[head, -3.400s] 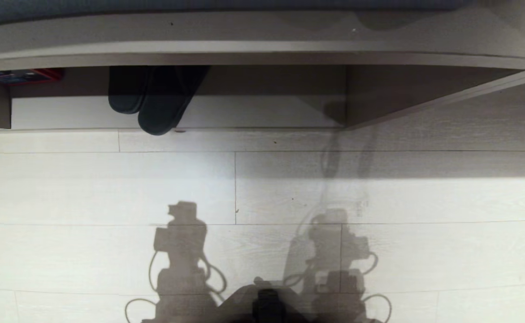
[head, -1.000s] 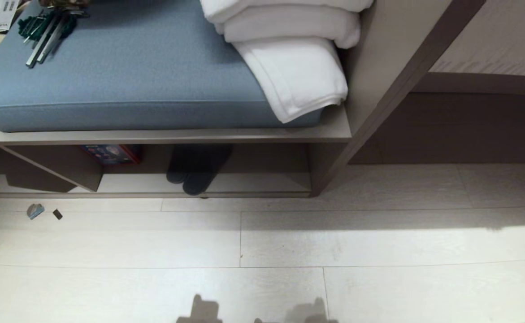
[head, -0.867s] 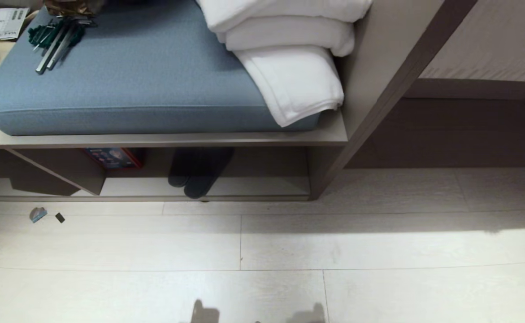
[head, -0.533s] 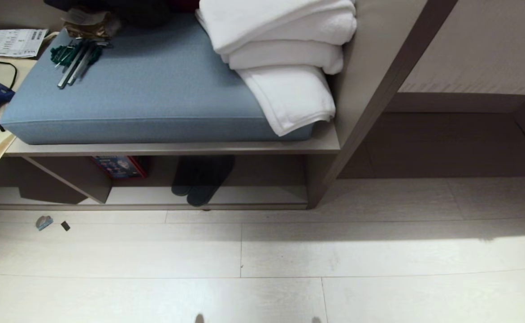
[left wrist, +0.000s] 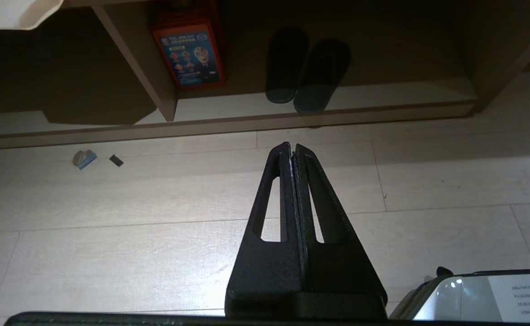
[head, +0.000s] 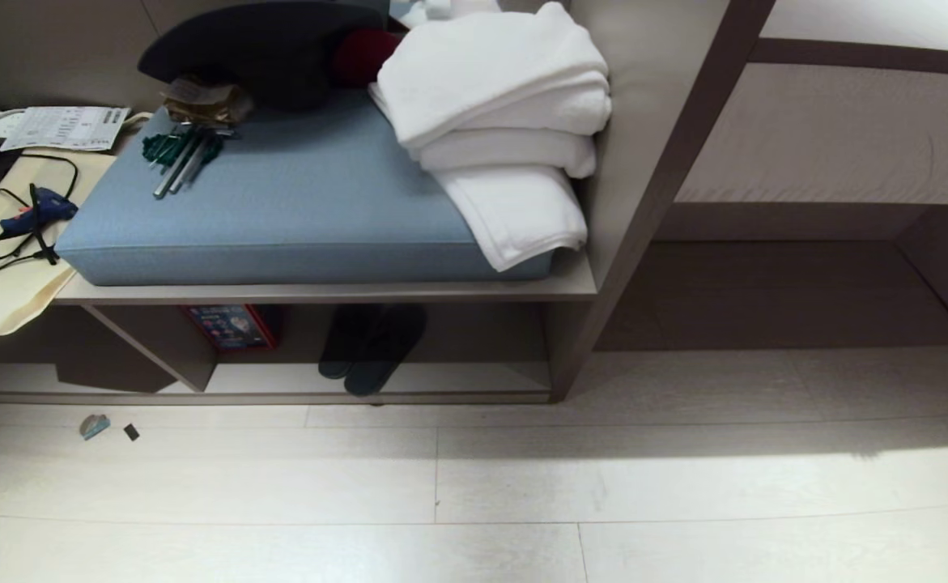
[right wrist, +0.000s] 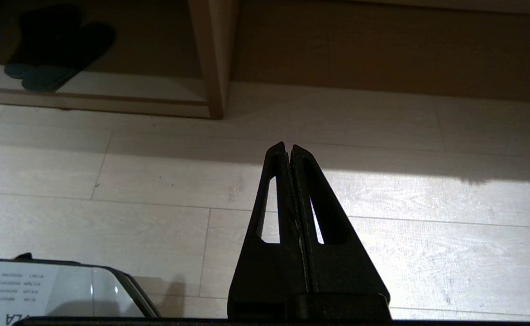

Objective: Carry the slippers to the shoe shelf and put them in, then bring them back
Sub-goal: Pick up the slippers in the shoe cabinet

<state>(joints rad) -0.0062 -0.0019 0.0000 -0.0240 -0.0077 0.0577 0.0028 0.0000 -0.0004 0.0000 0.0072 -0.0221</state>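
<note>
So the shoe shelf [head: 457, 397] is a low taupe cubby sitting right on the pale plank floor [head: 522, 486]. The slippers [head: 370, 350] lie side by side on its bottom board, heels at the front edge, near a red box [head: 232, 325] beside the divider [head: 158, 348]. Two small scraps [head: 106, 427] lie on the floor just in front.

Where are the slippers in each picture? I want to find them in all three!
Head view: the slippers lie in the shoe shelf, below the blue cushion.
Left wrist view: the slippers lie side by side past the shut left pincer.
Right wrist view: the slippers lie in a far corner.
Shared landmark: the shelf's upright end post beside them.
</note>
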